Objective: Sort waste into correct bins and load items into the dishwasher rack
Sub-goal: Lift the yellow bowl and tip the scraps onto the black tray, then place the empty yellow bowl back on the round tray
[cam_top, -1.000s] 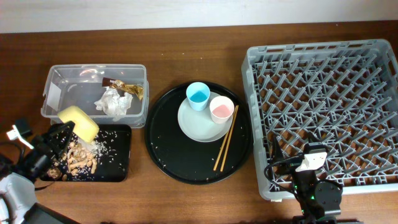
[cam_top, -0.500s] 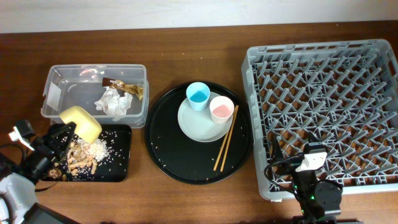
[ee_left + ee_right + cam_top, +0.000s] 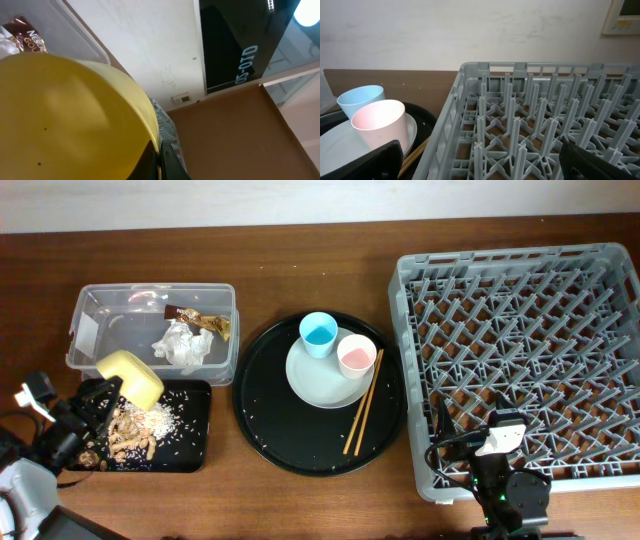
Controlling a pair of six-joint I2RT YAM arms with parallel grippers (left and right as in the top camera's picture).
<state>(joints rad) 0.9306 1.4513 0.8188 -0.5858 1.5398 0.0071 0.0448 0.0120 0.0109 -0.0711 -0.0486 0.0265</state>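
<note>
Waste looks sorted: tissue (image 3: 180, 343) and wrapper (image 3: 200, 319) lie in the tub (image 3: 150, 288), scraps (image 3: 128, 435) and rice (image 3: 160, 418) in the black bin (image 3: 195, 452). The left claw (image 3: 100, 392) clamps the yellow bowl (image 3: 128, 377), tilted over that bin. The rack (image 3: 520, 260) holds nothing yet; blue cup (image 3: 319, 333), pink cup (image 3: 356, 355), plate (image 3: 315, 385) and chopsticks (image 3: 361, 405) sit on the round tray (image 3: 270, 430). The right claw (image 3: 502, 430) rests at the rack's front edge, jaws wide.

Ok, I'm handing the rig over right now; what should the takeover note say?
Tools: left tool shut on yellow bowl, tilted over the shallow black tray; right tool open at the front edge of the rack.
Done: tissue and wrapper in the clear tub, scraps and rice in the black tray.
To do: rack the bowl, then blue cup, pink cup, plate, chopsticks off the round tray.
</note>
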